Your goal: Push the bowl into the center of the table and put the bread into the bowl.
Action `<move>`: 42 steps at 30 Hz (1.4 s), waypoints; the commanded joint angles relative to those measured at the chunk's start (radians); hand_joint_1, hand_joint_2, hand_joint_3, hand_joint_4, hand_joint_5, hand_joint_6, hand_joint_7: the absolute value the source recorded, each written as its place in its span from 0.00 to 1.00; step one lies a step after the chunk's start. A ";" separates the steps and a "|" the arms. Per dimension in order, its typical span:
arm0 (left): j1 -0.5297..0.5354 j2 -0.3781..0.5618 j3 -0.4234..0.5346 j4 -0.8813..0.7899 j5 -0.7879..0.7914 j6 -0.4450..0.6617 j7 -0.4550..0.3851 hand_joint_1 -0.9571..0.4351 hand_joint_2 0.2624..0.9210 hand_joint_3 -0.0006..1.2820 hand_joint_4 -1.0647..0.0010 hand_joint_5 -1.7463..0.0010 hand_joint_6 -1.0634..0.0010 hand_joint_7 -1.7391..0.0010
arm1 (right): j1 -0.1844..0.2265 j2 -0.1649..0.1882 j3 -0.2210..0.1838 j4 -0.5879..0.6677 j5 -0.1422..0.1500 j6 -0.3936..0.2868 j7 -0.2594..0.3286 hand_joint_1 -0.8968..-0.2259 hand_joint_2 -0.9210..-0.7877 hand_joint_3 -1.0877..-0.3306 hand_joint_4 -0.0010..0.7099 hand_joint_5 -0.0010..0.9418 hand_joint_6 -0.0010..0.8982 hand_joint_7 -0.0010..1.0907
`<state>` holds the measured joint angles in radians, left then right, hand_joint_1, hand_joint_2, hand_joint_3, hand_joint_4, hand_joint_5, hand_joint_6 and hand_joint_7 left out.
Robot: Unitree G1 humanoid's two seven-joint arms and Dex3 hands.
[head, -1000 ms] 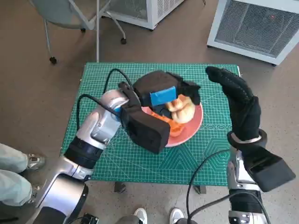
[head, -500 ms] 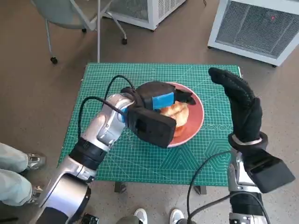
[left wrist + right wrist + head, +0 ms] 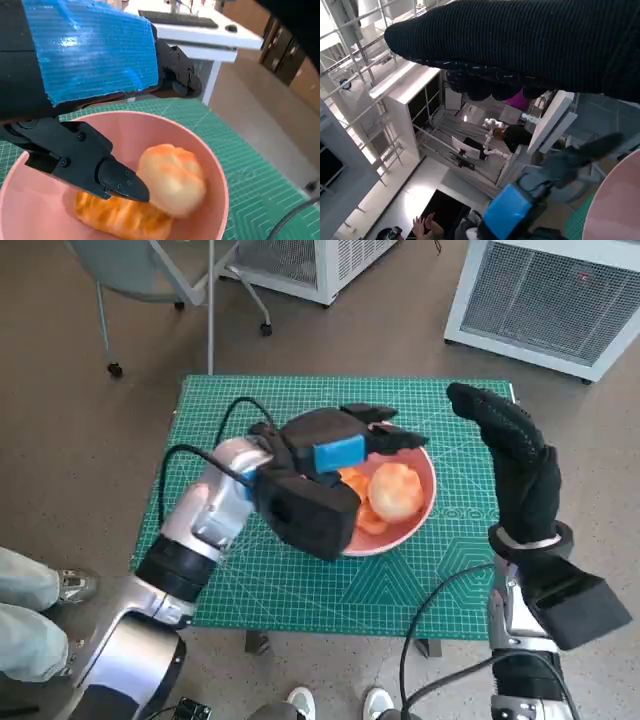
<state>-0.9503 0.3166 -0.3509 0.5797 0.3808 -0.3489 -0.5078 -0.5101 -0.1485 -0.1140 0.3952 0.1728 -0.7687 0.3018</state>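
Green cutting mat [image 3: 300,580] on table, brown floor; left hand [image 3: 340,445] spread, empty

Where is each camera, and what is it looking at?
Head view: on the robot's head, looking steeply down at the green table; both forearms, the left hand and the right hand show.
Left wrist view: behind the left hand, looking into the pink bowl at the bread; its blue tape and black fingers show.
Right wrist view: behind the right hand, facing the room; the glove shows.
Shared: all three show the left hand and the bowl.
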 commanded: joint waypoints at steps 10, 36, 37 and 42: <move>0.035 -0.013 0.270 0.114 -0.488 -0.120 -0.273 0.32 0.97 0.02 0.97 1.00 0.80 1.00 | -0.027 -0.013 -0.002 0.018 -0.003 0.023 -0.001 0.21 0.00 0.41 0.21 0.01 0.00 0.42; 0.107 -0.245 0.560 0.222 -0.739 -0.399 -0.139 0.22 1.00 0.30 0.93 1.00 0.80 1.00 | -0.152 -0.029 0.000 0.062 -0.030 0.063 -0.013 0.25 0.00 0.38 0.19 0.00 0.00 0.41; 0.107 -0.243 0.559 0.226 -0.733 -0.403 -0.134 0.22 1.00 0.31 0.93 1.00 0.81 1.00 | -0.155 -0.030 0.001 0.063 -0.029 0.065 -0.012 0.25 0.00 0.38 0.19 0.00 0.00 0.40; 0.110 -0.242 0.563 0.236 -0.729 -0.403 -0.121 0.21 1.00 0.33 0.94 1.00 0.83 1.00 | -0.164 -0.033 0.004 0.060 -0.022 0.077 -0.007 0.25 0.00 0.39 0.19 0.00 0.00 0.40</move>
<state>-0.8510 0.0680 0.2050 0.8084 -0.3547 -0.7409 -0.6404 -0.6741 -0.1789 -0.1140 0.4415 0.1514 -0.7144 0.2907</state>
